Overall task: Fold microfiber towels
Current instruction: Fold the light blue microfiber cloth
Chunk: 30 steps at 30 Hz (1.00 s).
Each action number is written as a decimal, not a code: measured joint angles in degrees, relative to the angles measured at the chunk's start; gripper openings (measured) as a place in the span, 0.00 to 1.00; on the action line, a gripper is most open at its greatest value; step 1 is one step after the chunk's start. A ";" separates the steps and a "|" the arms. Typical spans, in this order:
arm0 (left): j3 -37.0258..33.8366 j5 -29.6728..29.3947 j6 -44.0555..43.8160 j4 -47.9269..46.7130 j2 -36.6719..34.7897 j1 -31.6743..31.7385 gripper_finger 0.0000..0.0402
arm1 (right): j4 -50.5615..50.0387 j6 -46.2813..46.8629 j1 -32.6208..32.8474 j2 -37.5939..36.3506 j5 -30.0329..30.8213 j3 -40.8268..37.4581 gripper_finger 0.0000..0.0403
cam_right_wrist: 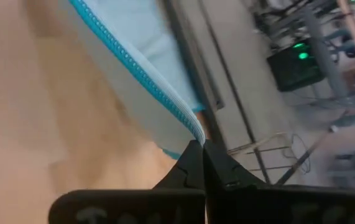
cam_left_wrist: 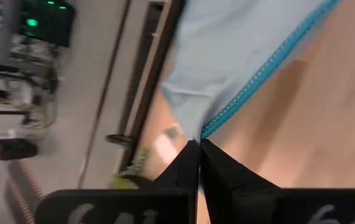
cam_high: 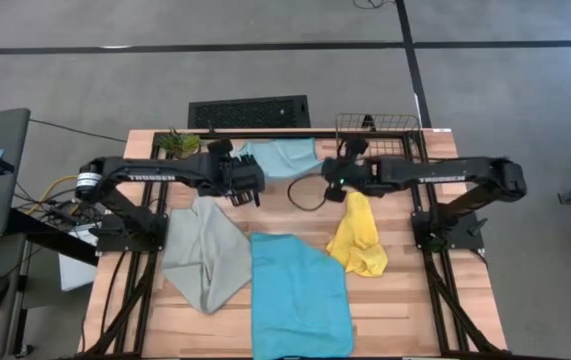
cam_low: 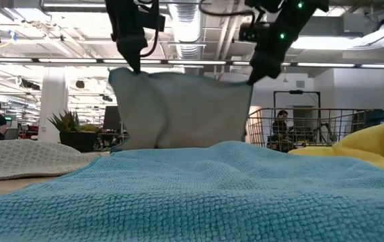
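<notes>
The pale blue towel [cam_high: 283, 157] was held aloft over the table's far edge, stretched left to right, one top corner pinched in the left gripper [cam_high: 248, 180], the other in the right gripper [cam_high: 331, 178].

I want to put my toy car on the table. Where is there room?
Bare wood shows at the front right corner, right of the cyan towel and in front of the yellow towel. The middle is crowded with towels, including the grey-green towel. At the back both grippers hold up the pale blue towel.
</notes>
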 joint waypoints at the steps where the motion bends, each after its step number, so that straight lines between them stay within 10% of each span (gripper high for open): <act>1: 0.89 -1.00 0.45 -0.46 0.00 0.53 0.00 | -0.03 -0.64 -0.83 -0.62 0.02 0.67 0.01; 30: 11.04 -19.81 22.10 7.28 0.07 15.27 0.00 | 9.49 -17.59 -14.64 -2.29 -0.64 12.29 0.01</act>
